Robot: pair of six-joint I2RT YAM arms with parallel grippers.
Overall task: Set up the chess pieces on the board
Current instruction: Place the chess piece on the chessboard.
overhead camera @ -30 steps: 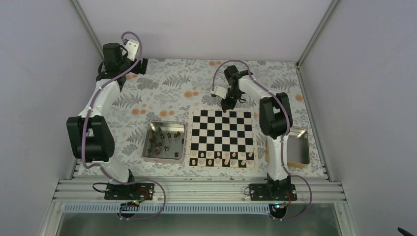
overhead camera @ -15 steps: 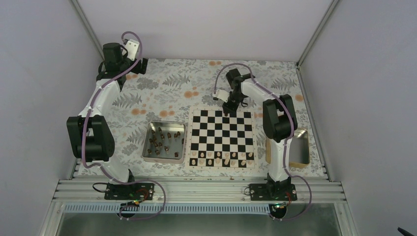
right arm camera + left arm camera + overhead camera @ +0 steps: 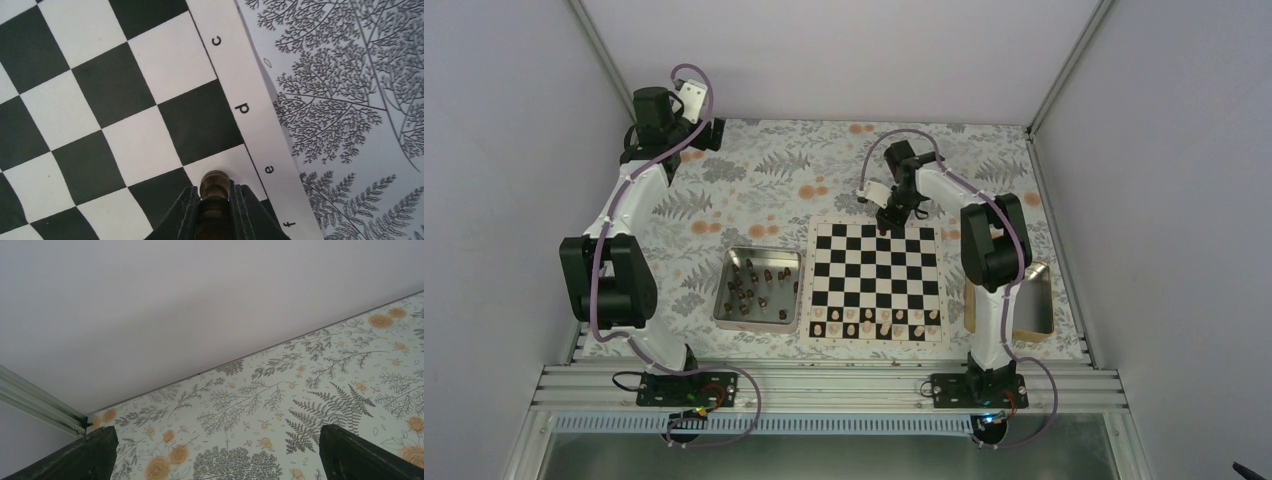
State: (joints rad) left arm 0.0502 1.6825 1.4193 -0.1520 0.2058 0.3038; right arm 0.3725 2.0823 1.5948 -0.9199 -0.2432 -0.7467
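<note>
Chess pieces [image 3: 754,285] in tray [image 3: 722,290] left of board [image 3: 876,270], cream pieces [image 3: 879,322] nearside

The right arm [image 3: 996,250] swung its elbow outward, toward the right edge of the table, and it came to cover more of the far corner of the metal tray [image 3: 1036,300]. The right gripper [image 3: 889,220], carrying a dark chess piece [image 3: 215,182], barely moved and stayed over the far edge of the board [image 3: 874,275].
</note>
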